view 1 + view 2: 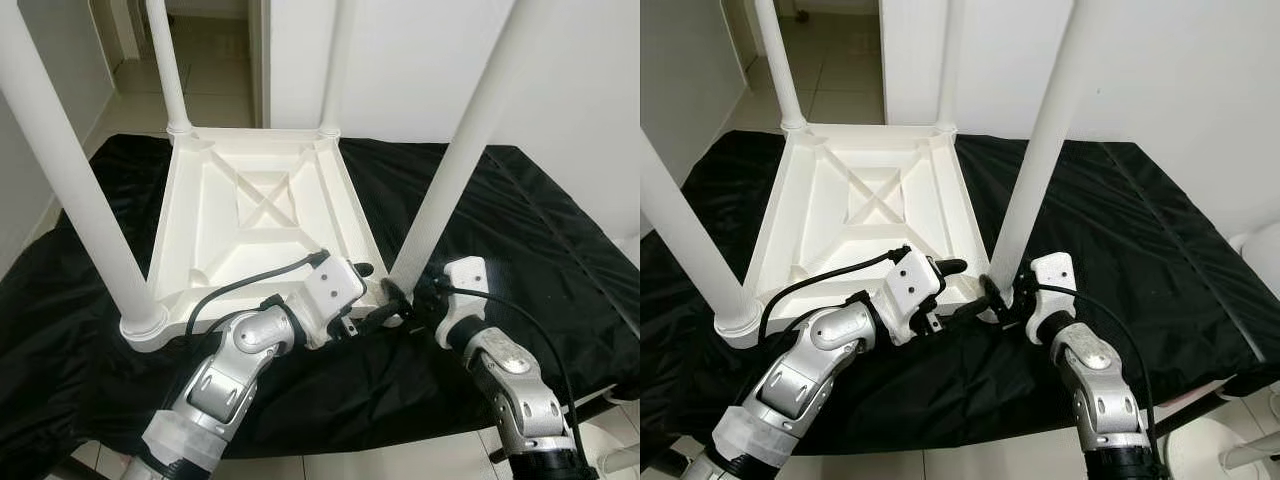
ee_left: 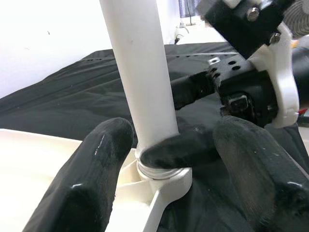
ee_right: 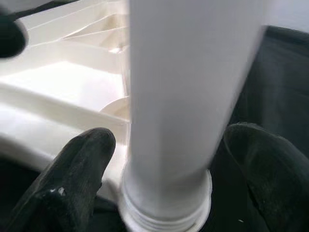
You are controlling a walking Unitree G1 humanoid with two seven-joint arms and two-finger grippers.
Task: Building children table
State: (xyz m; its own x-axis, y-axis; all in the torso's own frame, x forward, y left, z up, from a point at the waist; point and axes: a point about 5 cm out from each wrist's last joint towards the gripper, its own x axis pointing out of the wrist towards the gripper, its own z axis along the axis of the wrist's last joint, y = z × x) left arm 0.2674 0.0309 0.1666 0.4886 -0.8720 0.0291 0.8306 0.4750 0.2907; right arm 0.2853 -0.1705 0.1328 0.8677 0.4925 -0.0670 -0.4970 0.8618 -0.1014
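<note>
Upturned white children's table lying on the black cloth; near-right leg stands in its corner socket. My right tool and left tool, both open, straddle the leg's base.

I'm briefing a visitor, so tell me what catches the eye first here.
An upturned white plastic children's table lies on a black cloth, its long white round legs pointing up. At its near right corner, the left tool and right tool meet around the base of one white leg, fingers straddling its threaded socket.
</note>
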